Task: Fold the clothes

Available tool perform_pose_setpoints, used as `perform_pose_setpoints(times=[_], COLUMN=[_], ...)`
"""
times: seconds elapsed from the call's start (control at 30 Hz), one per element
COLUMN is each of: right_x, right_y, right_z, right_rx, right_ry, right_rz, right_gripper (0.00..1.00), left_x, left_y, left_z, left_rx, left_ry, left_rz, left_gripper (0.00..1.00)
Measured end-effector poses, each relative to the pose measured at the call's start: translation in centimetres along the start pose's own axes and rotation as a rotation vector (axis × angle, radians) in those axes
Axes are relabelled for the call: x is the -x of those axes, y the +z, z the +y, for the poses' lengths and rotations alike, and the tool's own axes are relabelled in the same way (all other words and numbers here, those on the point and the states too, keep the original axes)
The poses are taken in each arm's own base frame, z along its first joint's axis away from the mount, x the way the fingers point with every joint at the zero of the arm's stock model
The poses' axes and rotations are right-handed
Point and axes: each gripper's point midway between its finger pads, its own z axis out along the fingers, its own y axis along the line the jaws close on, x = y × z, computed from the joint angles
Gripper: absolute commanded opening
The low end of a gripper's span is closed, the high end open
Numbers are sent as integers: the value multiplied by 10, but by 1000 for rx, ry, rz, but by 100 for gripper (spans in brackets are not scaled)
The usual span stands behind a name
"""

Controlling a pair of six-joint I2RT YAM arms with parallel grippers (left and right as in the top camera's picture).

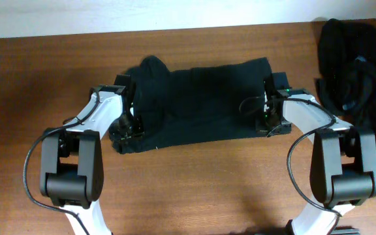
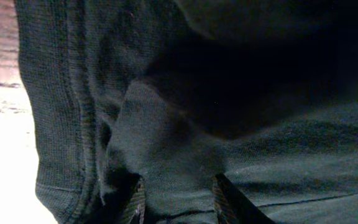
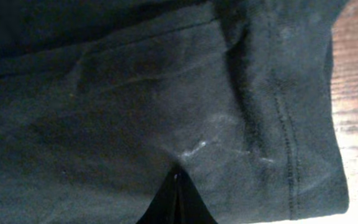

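Overhead: a dark clothes pile (image 1: pixel 358 72) sits right, cut off. Both grippers, left gripper (image 2: pixel 178 199) and right gripper (image 3: pixel 176 202), are at the black garment (image 1: pixel 201 104), but only the right one is clamped on it.

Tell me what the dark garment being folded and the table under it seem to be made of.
The dark garment looks like soft knit fabric, likely cotton jersey: fine ribbed texture, stitched hem lines and a matte surface in both wrist views. The table looks like reddish-brown wood or wood-look laminate, with visible grain and a slight sheen; which of the two cannot be told.
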Motion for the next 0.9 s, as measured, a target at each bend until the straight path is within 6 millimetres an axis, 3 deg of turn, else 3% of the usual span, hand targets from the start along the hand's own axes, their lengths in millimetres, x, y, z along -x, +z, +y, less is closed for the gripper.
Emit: perform_pose_setpoints(times=[0.63,0.9], right_x=[-53,-66], right_y=[-4,-5], right_z=[-7,-7], right_rx=[-30,-28], right_ry=[67,73], right_rz=[210,254], right_gripper=[4,4], left_x=[-18,-28], left_y=[6,8], left_z=[11,14], left_rx=[16,5], left_ry=[-15,-39], left_rz=[29,49], left_gripper=[40,39])
